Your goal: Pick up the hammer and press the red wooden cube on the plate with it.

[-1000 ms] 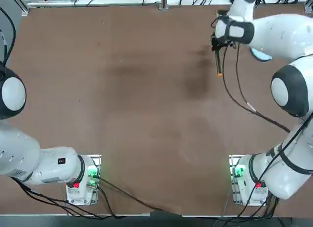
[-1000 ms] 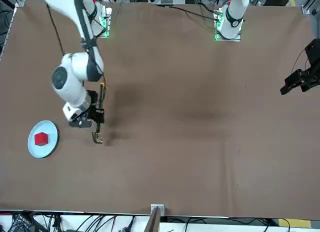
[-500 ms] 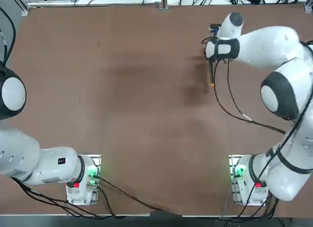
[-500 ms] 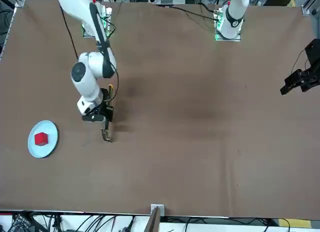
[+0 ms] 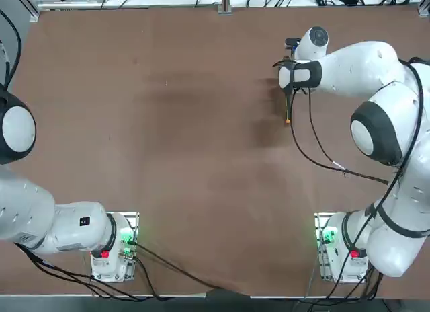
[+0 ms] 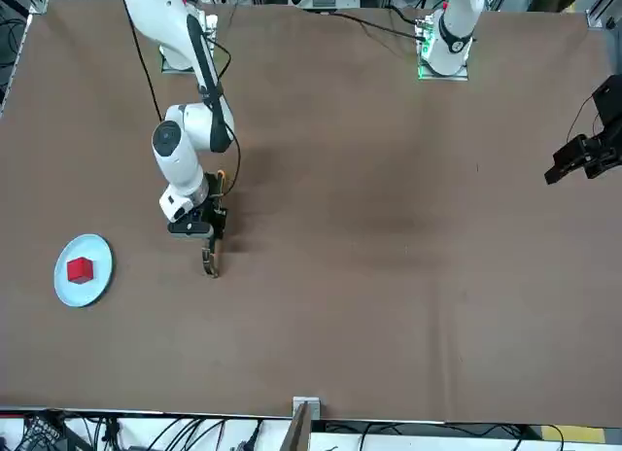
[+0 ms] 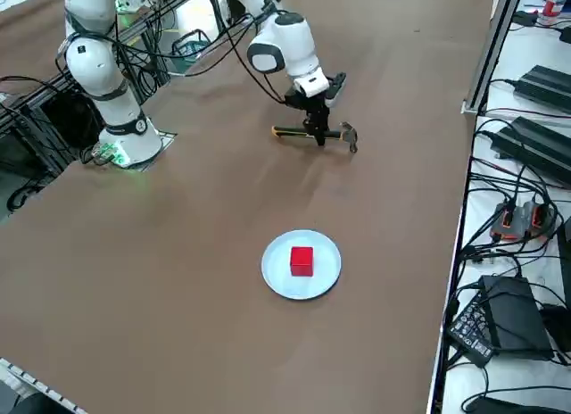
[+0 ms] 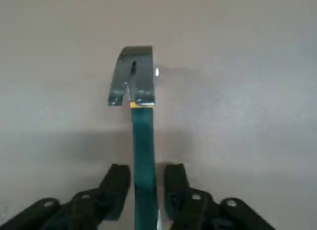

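a brown table (image 7: 178,253) carries all items; the plate (image 7: 322,279) lies toward the robot's right edge with the red wooden cube (image 7: 302,260) resting at its centre; the hammer (image 7: 335,134) is well apart from the plate. the right gripper (image 8: 145,184) is open around the hammer's dark green handle, one finger on each side; the metal head points away from the robot's base and the orange tip points toward it.

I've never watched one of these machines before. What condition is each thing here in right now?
hammer: level, handle between the fingers, apparently on the table.
right gripper: above the table away from the plate, fingers open around the hammer's handle.
red wooden cube: sitting untouched in the middle of the plate.
plate: flat on the table, holding only the cube.
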`<state>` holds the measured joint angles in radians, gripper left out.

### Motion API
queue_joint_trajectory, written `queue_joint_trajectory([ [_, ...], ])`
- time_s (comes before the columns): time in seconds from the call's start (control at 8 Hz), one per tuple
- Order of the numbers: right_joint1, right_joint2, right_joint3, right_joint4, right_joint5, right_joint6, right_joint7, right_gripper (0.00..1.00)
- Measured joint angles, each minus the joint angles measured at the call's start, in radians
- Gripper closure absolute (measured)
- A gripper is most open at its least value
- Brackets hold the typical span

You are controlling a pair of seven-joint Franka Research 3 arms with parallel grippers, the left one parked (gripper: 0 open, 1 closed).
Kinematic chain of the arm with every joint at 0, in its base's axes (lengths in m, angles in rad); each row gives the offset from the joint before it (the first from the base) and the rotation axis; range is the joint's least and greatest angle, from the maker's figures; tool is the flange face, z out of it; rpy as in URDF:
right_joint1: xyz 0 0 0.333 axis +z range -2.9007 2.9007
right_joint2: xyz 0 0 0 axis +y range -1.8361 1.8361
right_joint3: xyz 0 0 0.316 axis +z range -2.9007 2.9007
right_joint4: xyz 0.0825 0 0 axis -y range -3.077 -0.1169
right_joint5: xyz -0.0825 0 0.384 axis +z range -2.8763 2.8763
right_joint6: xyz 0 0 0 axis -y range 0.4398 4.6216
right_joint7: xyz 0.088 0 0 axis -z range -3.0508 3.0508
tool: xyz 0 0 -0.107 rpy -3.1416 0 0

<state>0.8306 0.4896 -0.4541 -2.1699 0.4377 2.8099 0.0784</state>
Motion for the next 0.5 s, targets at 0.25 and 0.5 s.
queue_joint_trajectory([
  [0.25,0.005,-0.002,0.000,0.001,0.000,0.003,0.009,0.15],
  [0.5,0.007,-0.021,-0.001,0.012,0.001,-0.019,0.026,0.00],
])
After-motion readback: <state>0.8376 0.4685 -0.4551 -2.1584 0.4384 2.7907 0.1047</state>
